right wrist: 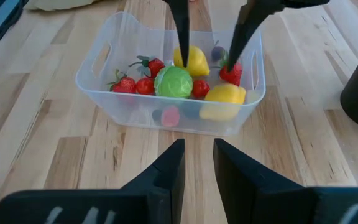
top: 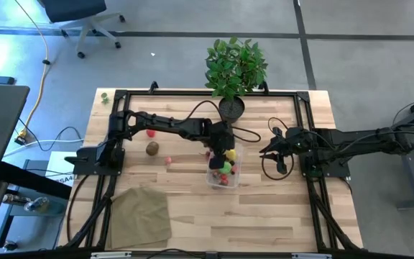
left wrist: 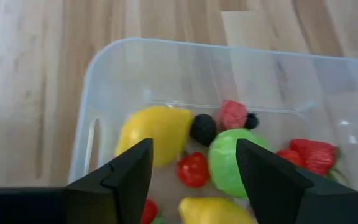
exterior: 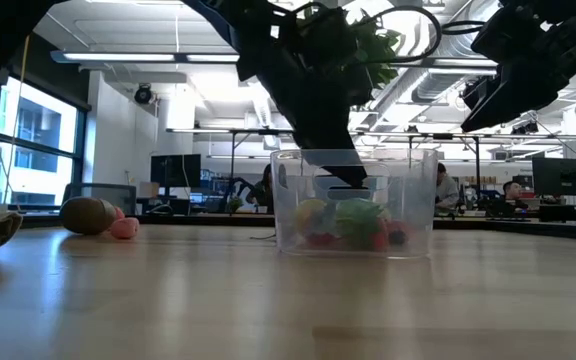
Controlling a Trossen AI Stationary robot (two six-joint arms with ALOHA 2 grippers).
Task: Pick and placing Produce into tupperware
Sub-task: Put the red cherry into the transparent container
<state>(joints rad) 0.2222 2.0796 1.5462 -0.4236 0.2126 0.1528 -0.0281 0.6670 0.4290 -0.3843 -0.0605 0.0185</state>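
tupperware (top: 223, 173): clear tub sitting mid-table, just in front of the plant pot, no lid
produce in the tub (right wrist: 176, 82): a green leafy ball in the middle, two yellow lemon-looking ones, a bunch of small red bits (strawberries, tomato-ish), a pink one and a couple of dark berries
produce outside the tub: a brown kiwi-like piece (top: 152, 149), a red one (top: 150, 133) behind it and a pinkish one (top: 169, 161) between the kiwi and the tub, all loose on the wood to the tub's left
left gripper (right wrist: 211, 43): reaching down into the tub from above, fingers spread well apart with nothing between them, tips just over the yellow and red pieces
right gripper (right wrist: 199, 163): hanging above the table to the right of the tub, fingers close together with a narrow gap, not holding anything
other stuff: potted plant (top: 234, 66) at the back edge, tan cloth (top: 141, 214) at the front left corner of the table (top: 264, 216)
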